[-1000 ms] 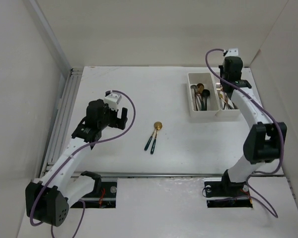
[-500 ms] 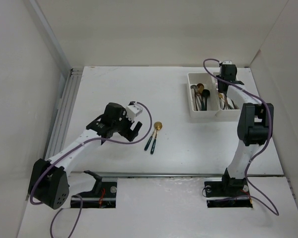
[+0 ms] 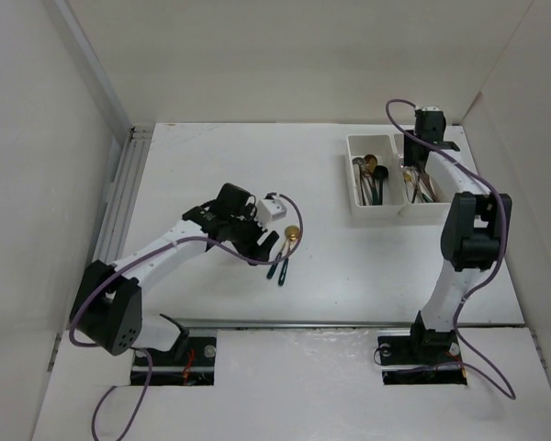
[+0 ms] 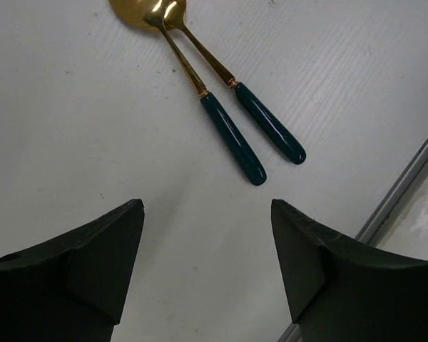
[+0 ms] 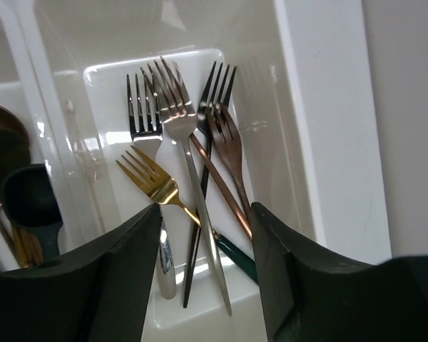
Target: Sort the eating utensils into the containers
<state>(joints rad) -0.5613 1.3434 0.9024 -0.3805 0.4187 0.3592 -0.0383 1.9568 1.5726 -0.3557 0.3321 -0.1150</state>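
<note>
Left gripper (image 4: 205, 214) had swung to the two spoons (image 4: 232, 132), just ahead of its spread jaws; next, lower and pinch one handle. Right gripper (image 5: 205, 214) gaped empty above forks (image 5: 178, 121).

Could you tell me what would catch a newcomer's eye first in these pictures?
A pair of gold utensils with dark green handles lies centrally, heads overlapping, just ahead of the open left tool. At the far right, a white plastic two-compartment tray holds mixed-finish forks beneath the right tool.
</note>
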